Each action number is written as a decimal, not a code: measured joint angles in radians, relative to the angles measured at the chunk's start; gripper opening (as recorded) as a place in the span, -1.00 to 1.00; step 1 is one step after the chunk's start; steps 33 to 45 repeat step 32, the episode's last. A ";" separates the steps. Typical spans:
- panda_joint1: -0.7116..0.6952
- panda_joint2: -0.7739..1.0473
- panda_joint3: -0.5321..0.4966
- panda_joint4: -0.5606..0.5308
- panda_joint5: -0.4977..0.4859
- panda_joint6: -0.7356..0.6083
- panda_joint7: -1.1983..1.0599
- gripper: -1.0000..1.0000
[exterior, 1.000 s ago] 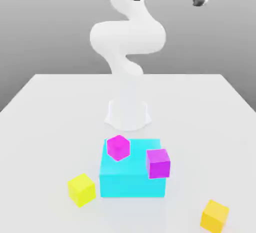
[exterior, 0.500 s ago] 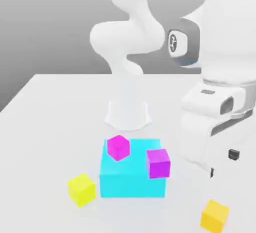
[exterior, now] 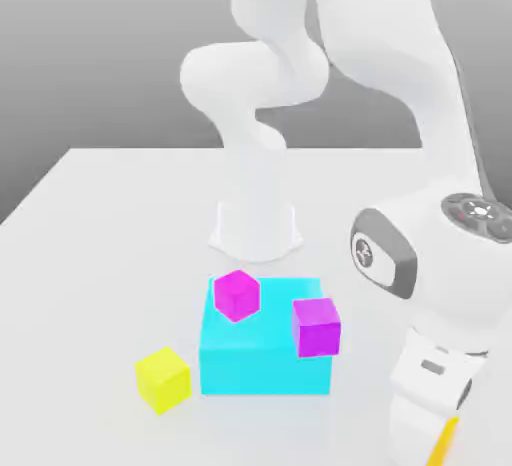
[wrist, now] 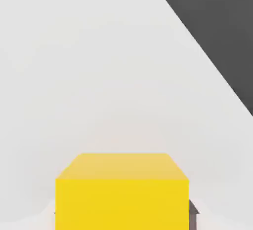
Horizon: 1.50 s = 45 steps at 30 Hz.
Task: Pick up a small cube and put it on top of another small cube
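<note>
Gripper (wrist: 124, 214) hugging the orange cube (wrist: 122, 204), folks!
In the exterior view, the hand is reaching down at the right, with a sliver of that cube peeking out beside it, while a magenta cube (exterior: 237, 296) and a purple cube (exterior: 316, 328) are sitting over by the cyan block (exterior: 265, 369). In the hand view, the orange cube is sitting right between the fingertips, gripper closing snugly on it.

Small orange-yellow cube (wrist: 122, 204): cut off by hand view's edge; in exterior view, partly hidden behind white robot hand (exterior: 425, 394), lower end cropped.
</note>
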 joint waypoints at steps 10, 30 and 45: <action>-0.099 -0.260 -0.045 -0.118 0.112 -0.138 0.079 -1.00; -0.429 -0.365 -0.252 -0.386 0.221 0.026 0.554 1.00; -0.429 -0.365 -0.252 -0.386 0.221 0.026 0.554 1.00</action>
